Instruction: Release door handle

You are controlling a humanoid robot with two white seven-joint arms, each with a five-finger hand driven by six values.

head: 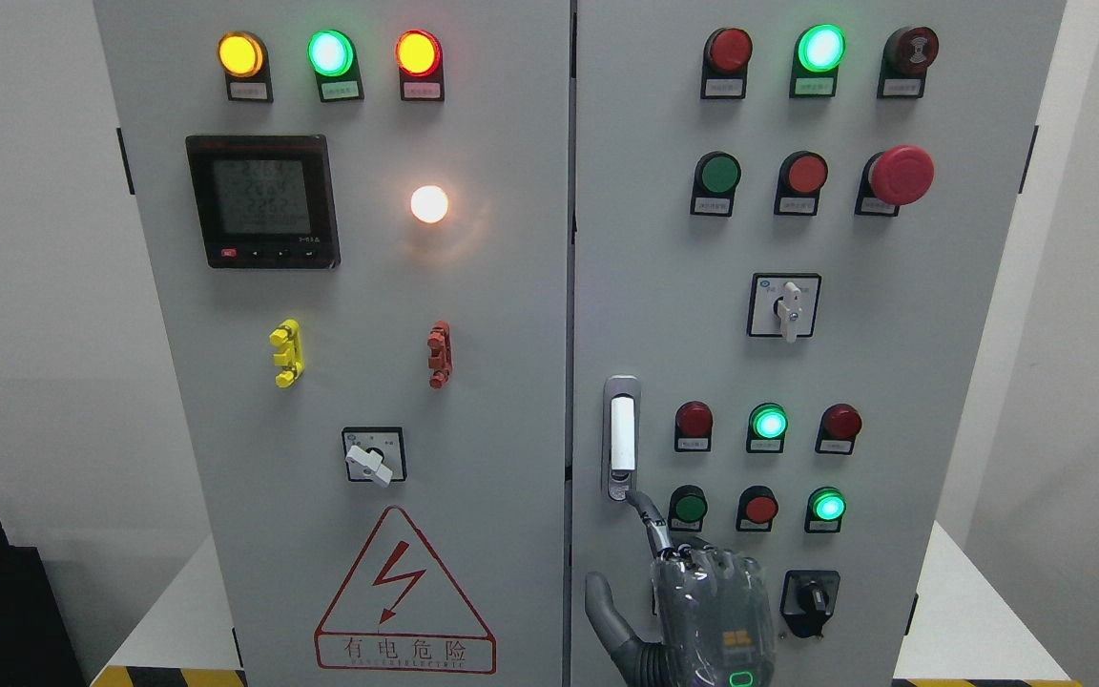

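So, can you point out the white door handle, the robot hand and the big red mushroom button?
White door handle in grey frame (621, 434): head view, middle of the white bar.
Robot hand (714, 615): head view, back of the hand.
Big red mushroom button (901, 175): head view, centre of the cap.

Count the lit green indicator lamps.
4. Left door: top-row lamp. Right door: top-row lamp, middle lamp beside the handle, right-end lamp below it. The right hand may hide more.
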